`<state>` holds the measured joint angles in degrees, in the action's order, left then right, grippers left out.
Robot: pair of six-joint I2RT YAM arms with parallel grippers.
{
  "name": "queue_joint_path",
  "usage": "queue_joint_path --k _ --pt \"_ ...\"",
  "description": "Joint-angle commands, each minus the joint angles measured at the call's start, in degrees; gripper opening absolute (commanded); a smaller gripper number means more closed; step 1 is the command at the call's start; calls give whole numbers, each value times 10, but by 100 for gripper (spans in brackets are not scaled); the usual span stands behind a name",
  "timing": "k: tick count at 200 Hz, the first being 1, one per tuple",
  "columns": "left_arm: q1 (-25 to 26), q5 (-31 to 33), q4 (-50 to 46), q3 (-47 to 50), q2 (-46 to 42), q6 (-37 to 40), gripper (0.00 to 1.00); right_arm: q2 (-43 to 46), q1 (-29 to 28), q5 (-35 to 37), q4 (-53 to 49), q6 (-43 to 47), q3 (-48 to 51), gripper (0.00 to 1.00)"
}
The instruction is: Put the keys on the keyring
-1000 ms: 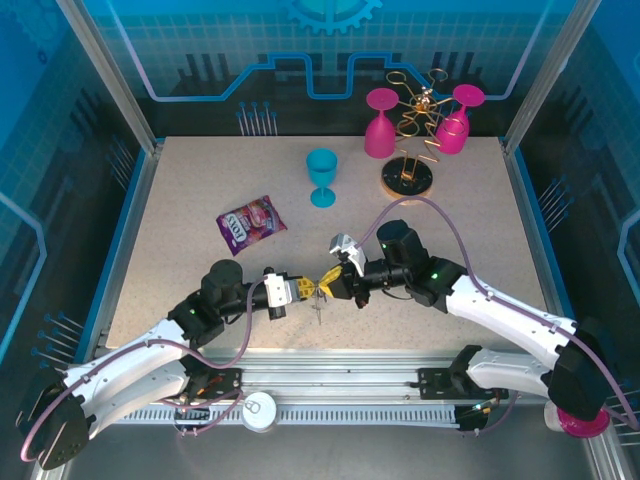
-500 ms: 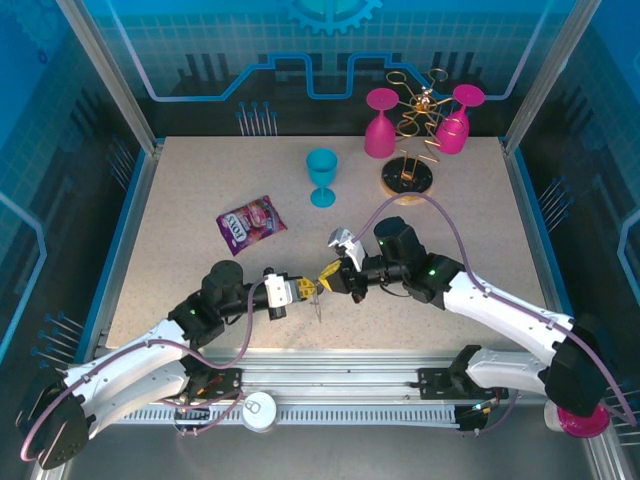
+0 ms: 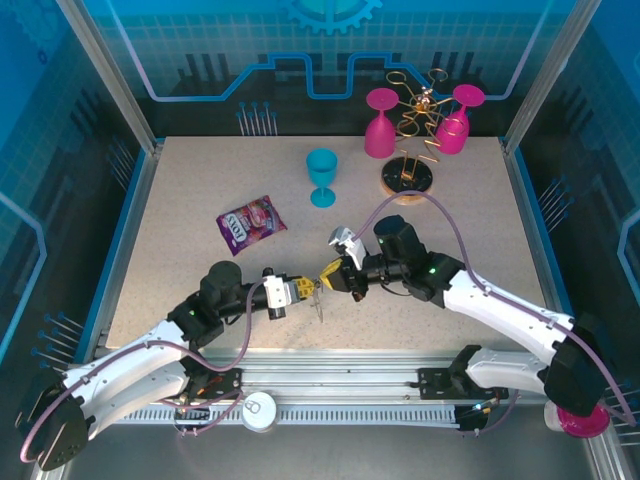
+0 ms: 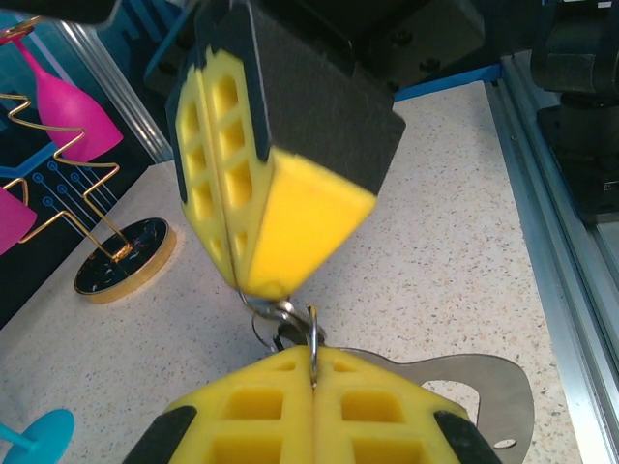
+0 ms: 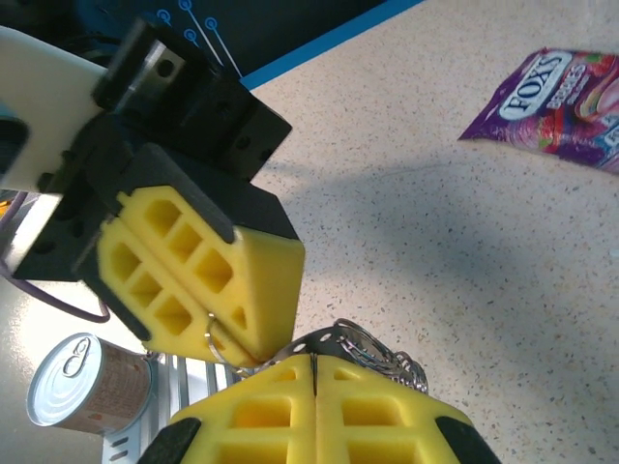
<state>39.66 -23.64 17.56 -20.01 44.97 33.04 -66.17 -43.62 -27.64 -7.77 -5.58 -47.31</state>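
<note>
Both your left fingers (image 3: 299, 290) and right fingers (image 3: 331, 273) sat tip to tip, clamped on the keyring (image 5: 368, 350), well nearside of the blue goblet (image 3: 321, 176).

Bright, even overhead light; close-range blur at both wrist lenses.
Diffuse light falls from above my grippers. A broad soft shadow lies on the table (image 5: 464, 242) just beyond my right gripper (image 5: 314, 372). The yellow pad (image 4: 300, 222) directly ahead of my left gripper (image 4: 311, 362) is blurred and washed bright; the table behind it is sharper.
</note>
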Motion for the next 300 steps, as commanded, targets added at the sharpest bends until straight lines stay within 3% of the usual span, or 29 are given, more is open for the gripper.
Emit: queue_joint_path --k 1,58,99,129,176,300 --pt "3 -6 30 2 -5 -8 0 28 6 -5 6 59 12 0" --pt "3 -29 21 -32 12 -177 0 41 43 -9 62 173 23 0" --pt "-26 -52 8 -54 24 -235 0 34 47 -28 93 290 34 0" --pt "-63 -90 -18 -68 38 -251 0 34 49 -43 98 359 36 0" --pt "-100 -163 -17 -73 50 -268 0 25 50 -51 111 392 33 0" --pt "-113 -251 28 -77 96 -319 0 10 25 -76 112 476 35 0"
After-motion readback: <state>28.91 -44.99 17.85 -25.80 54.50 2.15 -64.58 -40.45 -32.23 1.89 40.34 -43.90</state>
